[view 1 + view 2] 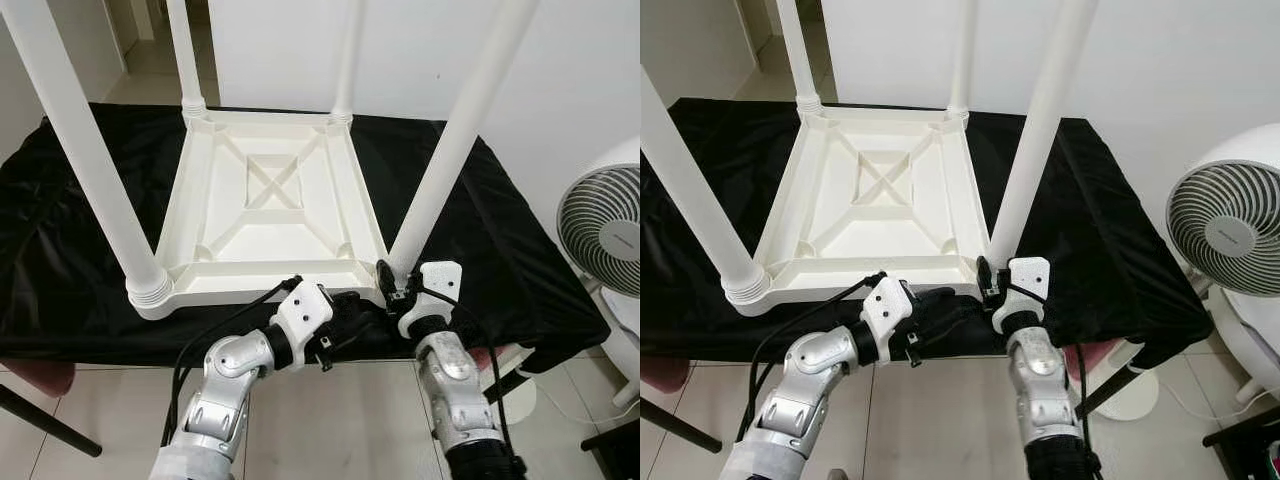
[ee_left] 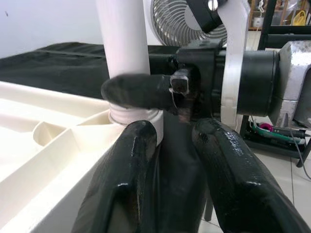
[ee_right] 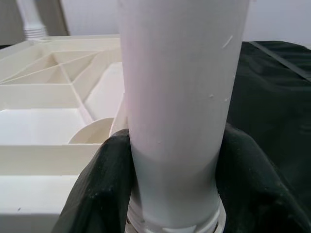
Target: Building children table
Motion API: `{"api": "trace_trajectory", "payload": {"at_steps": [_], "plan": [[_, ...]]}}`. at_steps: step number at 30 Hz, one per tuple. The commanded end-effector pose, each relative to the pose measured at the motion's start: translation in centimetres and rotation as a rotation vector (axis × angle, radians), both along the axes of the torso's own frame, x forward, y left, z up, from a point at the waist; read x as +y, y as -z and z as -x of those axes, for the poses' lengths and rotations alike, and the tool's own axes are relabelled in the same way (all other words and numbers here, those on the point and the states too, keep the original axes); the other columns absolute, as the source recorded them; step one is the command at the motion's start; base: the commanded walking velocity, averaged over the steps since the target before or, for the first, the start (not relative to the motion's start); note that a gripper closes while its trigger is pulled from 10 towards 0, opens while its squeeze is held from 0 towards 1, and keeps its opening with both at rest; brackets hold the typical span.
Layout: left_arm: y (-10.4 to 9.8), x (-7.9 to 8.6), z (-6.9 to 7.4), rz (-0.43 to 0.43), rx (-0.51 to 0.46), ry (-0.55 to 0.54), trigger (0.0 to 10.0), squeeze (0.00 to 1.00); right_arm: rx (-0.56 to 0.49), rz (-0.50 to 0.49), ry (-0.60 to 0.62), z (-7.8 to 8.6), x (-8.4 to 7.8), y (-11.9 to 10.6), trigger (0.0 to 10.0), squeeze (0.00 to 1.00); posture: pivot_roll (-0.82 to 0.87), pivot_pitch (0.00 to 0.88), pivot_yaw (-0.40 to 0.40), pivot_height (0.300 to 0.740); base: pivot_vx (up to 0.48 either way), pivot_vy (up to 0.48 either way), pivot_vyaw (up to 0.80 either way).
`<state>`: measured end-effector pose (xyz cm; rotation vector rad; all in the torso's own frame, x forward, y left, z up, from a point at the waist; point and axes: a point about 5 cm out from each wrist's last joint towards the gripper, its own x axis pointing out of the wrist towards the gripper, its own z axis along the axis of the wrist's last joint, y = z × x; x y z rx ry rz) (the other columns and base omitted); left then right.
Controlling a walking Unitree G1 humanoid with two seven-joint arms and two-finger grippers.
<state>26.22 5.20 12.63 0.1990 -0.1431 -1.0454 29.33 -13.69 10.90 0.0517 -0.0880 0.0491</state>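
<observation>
The white children's table [image 1: 270,210] lies upside down on a black-covered surface [image 1: 500,230], with its legs pointing up. My right gripper [image 1: 392,278] is shut on the near right leg [image 1: 450,150] just above its ribbed base; in the right wrist view the leg [image 3: 175,97] stands between the two fingers [image 3: 97,194]. My left gripper [image 1: 365,320] sits low at the front edge, beside that same corner. Its fingers [image 2: 126,174] stand apart with black cloth between them, pointing at the leg's base [image 2: 131,116] and the right gripper's finger [image 2: 136,91].
The near left leg [image 1: 90,160] rises steeply at the table's front left corner, and two more legs [image 1: 185,60] stand at the back. A white floor fan [image 1: 605,230] stands to the right. A reddish stool seat [image 1: 40,375] shows under the left edge.
</observation>
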Motion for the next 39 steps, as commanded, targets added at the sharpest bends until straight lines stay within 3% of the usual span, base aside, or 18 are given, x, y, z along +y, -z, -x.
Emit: {"api": "trace_trajectory", "payload": {"at_steps": [1,5,10,11,15,16,17,22,27,33,34,39], "plan": [[0.0,0.2,-0.6,0.032,-0.007,-0.148,10.0,0.0,0.106,-0.015,0.104,0.6,-0.9,1.8,0.0,0.0,0.04,0.041,-0.037,0.74,0.0,0.0,0.0],[0.0,0.1,-0.6,0.032,-0.009,-0.145,10.0,0.0,0.105,-0.033,0.118,0.7,0.1,1.6,0.0,0.0,0.04,0.041,-0.04,0.74,0.0,0.0,0.0],[0.0,0.2,-0.7,0.032,-0.009,-0.147,10.0,0.0,0.109,-0.024,0.116,0.8,0.0,1.6,0.0,0.0,0.04,0.041,-0.04,0.74,0.0,0.0,0.0],[0.0,0.2,-0.8,0.031,-0.01,-0.149,10.0,0.0,0.112,-0.014,0.118,0.8,-0.3,1.5,10.0,0.0,0.04,0.038,-0.041,0.74,0.0,0.0,0.0],[0.0,0.3,-0.8,0.031,-0.011,-0.151,10.0,0.0,0.098,-0.019,0.097,0.7,-0.4,1.3,10.0,0.0,0.04,0.038,-0.041,0.74,0.0,0.0,0.0],[0.0,0.3,-0.8,0.031,-0.011,-0.151,10.0,0.0,0.087,-0.024,0.09,0.7,-0.6,1.2,10.0,0.68,0.04,0.038,-0.041,0.74,0.0,0.0,0.0],[0.0,0.3,-0.9,0.032,-0.012,-0.152,10.0,0.0,0.067,-0.017,0.055,0.6,-0.9,0.9,10.0,1.0,0.04,0.037,-0.039,0.74,0.0,0.0,0.0],[0.0,0.3,-0.9,0.032,-0.013,-0.152,10.0,0.0,0.046,-0.002,0.01,0.5,-1.6,0.5,10.0,1.0,0.04,0.036,-0.038,0.74,0.0,0.0,0.0],[-0.1,0.4,-0.9,0.03,-0.016,-0.149,10.0,0.0,-0.014,0.07,-0.099,-0.4,-3.8,-1.0,10.0,1.0,0.05,0.032,-0.034,0.74,0.0,0.0,0.0],[-0.1,0.5,-0.9,0.027,-0.016,-0.15,10.0,0.0,-0.019,0.101,-0.22,-0.6,-3.8,-1.5,10.0,1.0,0.05,0.028,-0.033,0.74,0.0,0.0,0.0],[-0.1,0.5,-0.9,0.027,-0.016,-0.149,10.0,0.0,-0.025,0.124,-0.268,-0.6,-3.8,-1.7,10.0,0.0,0.06,0.027,-0.031,0.74,0.0,0.0,0.0],[-0.1,0.6,-0.8,0.024,-0.018,-0.148,10.0,0.0,-0.047,0.151,-0.373,-0.7,-3.8,-2.4,10.0,0.0,0.06,0.02,-0.033,0.74,0.0,0.0,0.0]]}}
